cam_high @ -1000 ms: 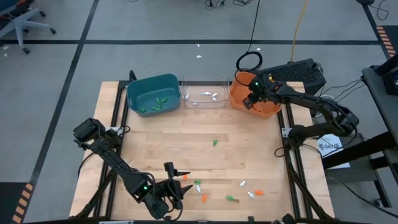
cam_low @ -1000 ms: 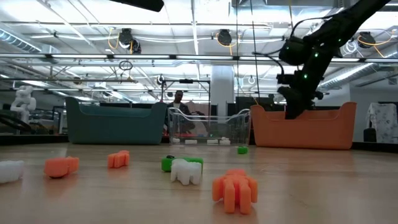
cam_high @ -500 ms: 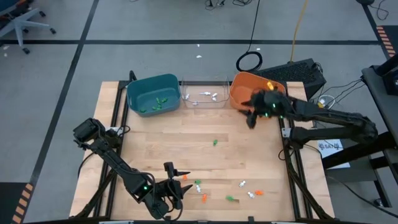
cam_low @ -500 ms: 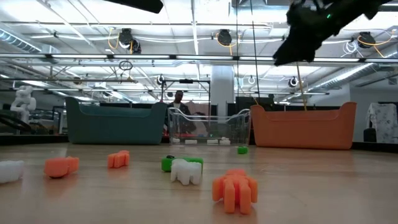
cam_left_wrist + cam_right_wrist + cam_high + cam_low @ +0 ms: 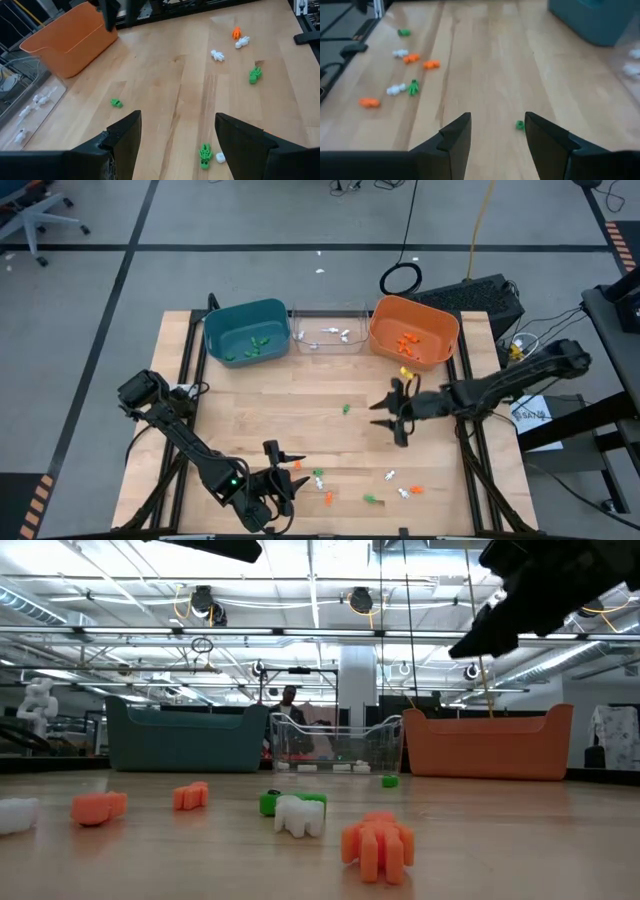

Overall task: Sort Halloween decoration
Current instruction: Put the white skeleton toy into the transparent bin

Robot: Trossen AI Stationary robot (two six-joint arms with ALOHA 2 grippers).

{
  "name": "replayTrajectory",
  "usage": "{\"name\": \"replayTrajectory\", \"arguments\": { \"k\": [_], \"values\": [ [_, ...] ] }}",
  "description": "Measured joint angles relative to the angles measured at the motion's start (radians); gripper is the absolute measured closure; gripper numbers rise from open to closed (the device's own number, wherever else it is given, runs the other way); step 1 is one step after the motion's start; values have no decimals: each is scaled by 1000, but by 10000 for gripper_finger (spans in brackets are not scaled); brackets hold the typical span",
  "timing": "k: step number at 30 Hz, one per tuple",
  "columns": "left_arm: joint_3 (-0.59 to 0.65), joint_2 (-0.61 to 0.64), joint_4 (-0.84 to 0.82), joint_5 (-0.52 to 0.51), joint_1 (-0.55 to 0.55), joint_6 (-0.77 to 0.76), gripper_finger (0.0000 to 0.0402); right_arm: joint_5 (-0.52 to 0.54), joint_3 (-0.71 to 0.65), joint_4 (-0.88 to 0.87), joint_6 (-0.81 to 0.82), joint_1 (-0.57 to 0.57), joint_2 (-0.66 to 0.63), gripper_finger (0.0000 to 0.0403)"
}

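— Right pincer?
— Spread, empty, above the worktop near its middle. Left pincer spread too, at the front edge.
— Trinkets?
— Scattered along the front.

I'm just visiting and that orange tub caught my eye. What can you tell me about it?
The orange bin is a smooth plastic tub with rounded corners, flaring slightly toward its open top. It stands upright at the table's far edge, on the right arm's side, last in a row beside the clear bin. A few small orange trinkets lie inside it. Nothing grips it; the right gripper hangs apart from it over the table's middle.
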State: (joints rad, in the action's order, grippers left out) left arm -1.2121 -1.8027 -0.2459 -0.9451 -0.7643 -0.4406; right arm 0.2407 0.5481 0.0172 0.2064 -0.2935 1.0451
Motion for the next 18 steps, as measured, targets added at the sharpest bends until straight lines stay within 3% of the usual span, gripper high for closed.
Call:
{"name": "replayTrajectory", "arguments": {
  "k": [10,18],
  "values": [
    [9,-37,-52,88,2,-134,151,-7,-10,327,20,-146,349,232],
    [42,-43,-53,155,3,-207,151,-8,45,335,36,-209,475,232]
  ]
}}
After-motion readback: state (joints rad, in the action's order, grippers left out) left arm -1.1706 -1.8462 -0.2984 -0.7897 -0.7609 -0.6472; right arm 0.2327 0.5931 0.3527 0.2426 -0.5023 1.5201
